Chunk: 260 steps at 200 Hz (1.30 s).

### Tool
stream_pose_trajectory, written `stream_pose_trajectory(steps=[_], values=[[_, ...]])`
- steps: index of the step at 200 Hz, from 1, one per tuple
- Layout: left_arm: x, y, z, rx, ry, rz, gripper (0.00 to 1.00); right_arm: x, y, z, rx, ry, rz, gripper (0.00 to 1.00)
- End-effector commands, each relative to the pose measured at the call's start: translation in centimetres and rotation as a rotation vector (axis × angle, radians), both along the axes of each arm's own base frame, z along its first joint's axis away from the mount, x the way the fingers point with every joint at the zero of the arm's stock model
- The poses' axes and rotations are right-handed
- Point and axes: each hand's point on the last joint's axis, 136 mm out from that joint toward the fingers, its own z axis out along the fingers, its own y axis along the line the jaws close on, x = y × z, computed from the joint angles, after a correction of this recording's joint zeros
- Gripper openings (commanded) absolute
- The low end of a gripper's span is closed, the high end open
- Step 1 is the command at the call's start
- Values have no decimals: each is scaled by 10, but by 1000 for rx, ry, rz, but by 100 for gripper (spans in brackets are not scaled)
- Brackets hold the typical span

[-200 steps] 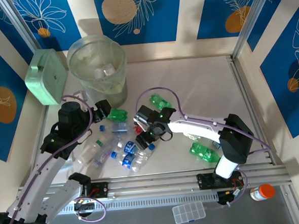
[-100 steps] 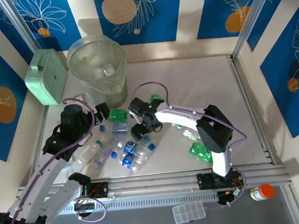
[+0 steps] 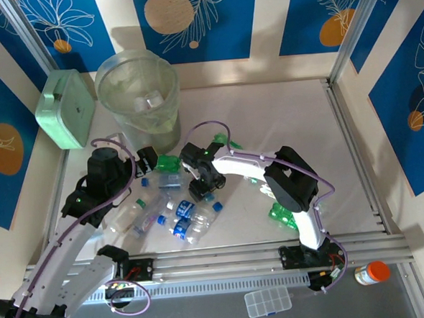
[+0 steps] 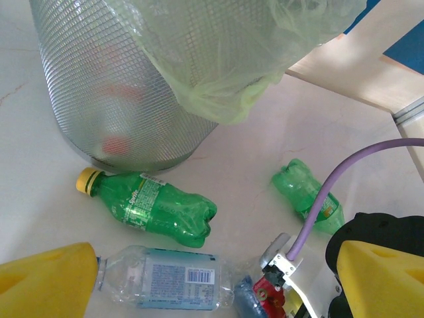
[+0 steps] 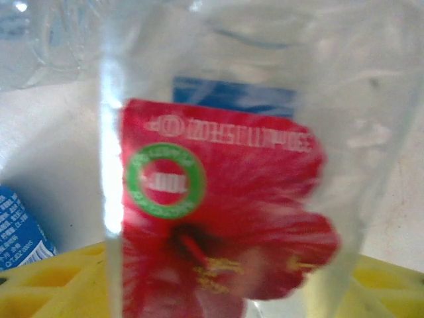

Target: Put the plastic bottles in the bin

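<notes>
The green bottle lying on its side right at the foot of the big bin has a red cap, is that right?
Not quite: the cap is yellow, not red. The left wrist view shows it clearly. The rest holds: the green bottle does lie on its side at the foot of the bin.

Square box (image 3: 66, 109) is sitting just left of the bin (image 3: 156, 130). One bottle (image 4: 156, 211) is lying just in front of the bin's base, with a second bottle (image 4: 165, 278) lying beside it, further from the bin. Bottle cluster (image 3: 174, 217) is lying further in front of the bin. Crushed bottle (image 4: 308, 192) is lying front-right of the bin.
</notes>
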Motion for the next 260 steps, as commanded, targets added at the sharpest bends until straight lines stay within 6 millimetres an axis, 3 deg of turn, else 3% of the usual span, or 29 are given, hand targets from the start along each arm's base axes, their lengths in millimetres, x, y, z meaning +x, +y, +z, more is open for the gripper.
stream_pose_trajectory(steps=[1,41,83,117,155,193,225,260], values=[[2,-6,11,-11,-36,-35,93,2,-3,24,39,-27,-2,61],[-1,-19,27,-70,-41,-95,92,6,-19,63,107,-90,-45,59],[-11,-50,47,-145,-84,-279,92,7,-39,142,353,-182,-119,59],[-28,-94,77,-288,-175,-556,92,-12,-49,215,697,-196,-110,59],[-52,-136,110,-423,-228,-831,93,-42,-60,266,917,-199,-46,60],[-63,-161,133,-521,-293,-966,94,-70,-61,286,1061,-159,27,59],[-60,-186,124,-550,-272,-1054,93,-84,-62,290,1119,-126,70,59],[-74,-214,127,-645,-282,-1219,90,-90,-63,287,1134,-100,77,58]])
